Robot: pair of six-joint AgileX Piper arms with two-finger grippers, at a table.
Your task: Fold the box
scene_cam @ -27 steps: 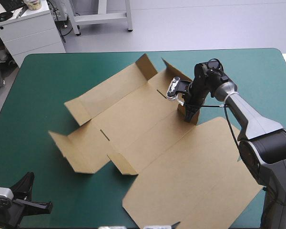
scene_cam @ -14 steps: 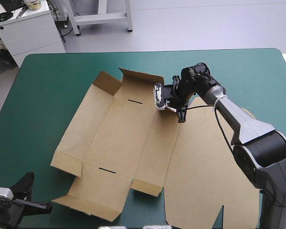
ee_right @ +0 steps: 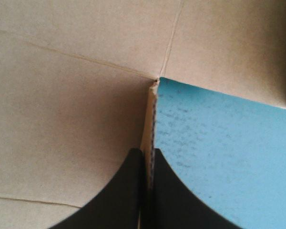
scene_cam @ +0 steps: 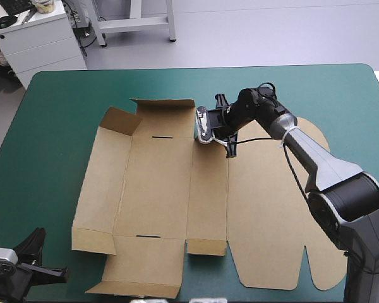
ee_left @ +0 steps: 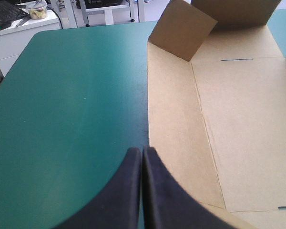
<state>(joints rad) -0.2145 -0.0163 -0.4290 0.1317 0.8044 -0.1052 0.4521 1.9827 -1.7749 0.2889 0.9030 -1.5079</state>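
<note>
Swung round since the earlier frames, the box (scene_cam: 158,183) now lies with its creases running roughly from the far edge of the surface (scene_cam: 57,107) toward the near one. It lay skewed before. The right pincer (scene_cam: 229,146) has moved with it.

High view: the box is a cut sheet of matte brown board, mostly flat across the middle of the teal-green cover. A wide lid panel with rounded corners lies on the right side. Two short slits mark the middle panel. Flaps along the far edge stand raised, and one small flap at the near edge is tipped up. The right pincer is at the sheet's far edge.

Left wrist view: the left pincer (ee_left: 142,157) is clenched on nothing, its black fingers meeting in one pointed arch. Ahead of it, the box's straight left edge borders bare cover. A squarish flap stands upright at the far corner.

Right wrist view: the right pincer is all but clenched, grasping a thin edge of the board. Creased panels lie to one side, cover to the other.
</note>
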